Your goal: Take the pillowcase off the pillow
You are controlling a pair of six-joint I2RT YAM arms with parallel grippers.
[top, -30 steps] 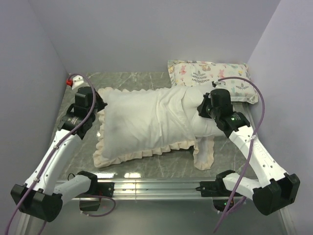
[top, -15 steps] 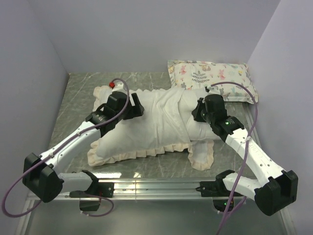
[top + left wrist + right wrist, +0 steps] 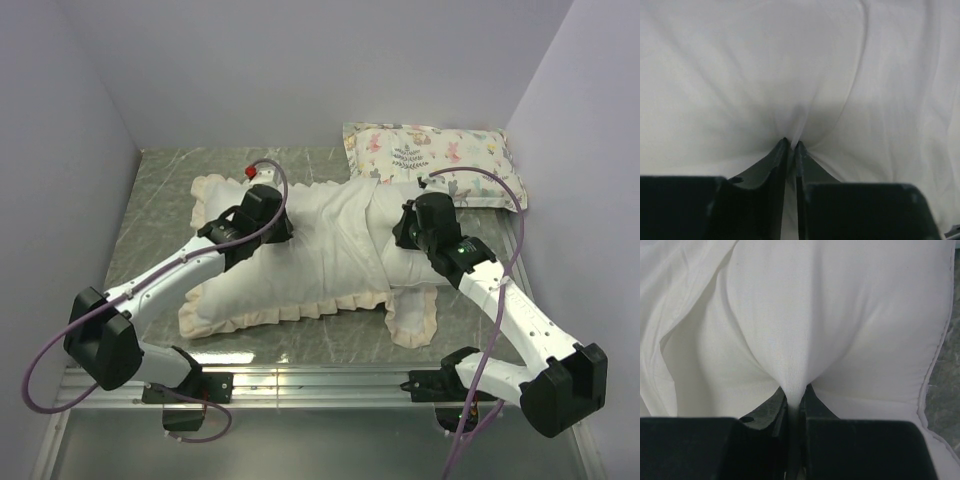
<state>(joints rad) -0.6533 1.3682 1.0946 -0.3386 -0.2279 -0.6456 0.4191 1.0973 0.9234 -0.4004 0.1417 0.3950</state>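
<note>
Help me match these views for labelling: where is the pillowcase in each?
Top external: pillowcase lies mid-frame, white lining outward, frill along its near edge.
Left wrist: it fills the frame, pinched by the left gripper.
Right wrist: loose folds at left; the right gripper pinches the pillow.
Shared landmark: the pillow, right of centre in the top view; absent from left wrist.
</note>
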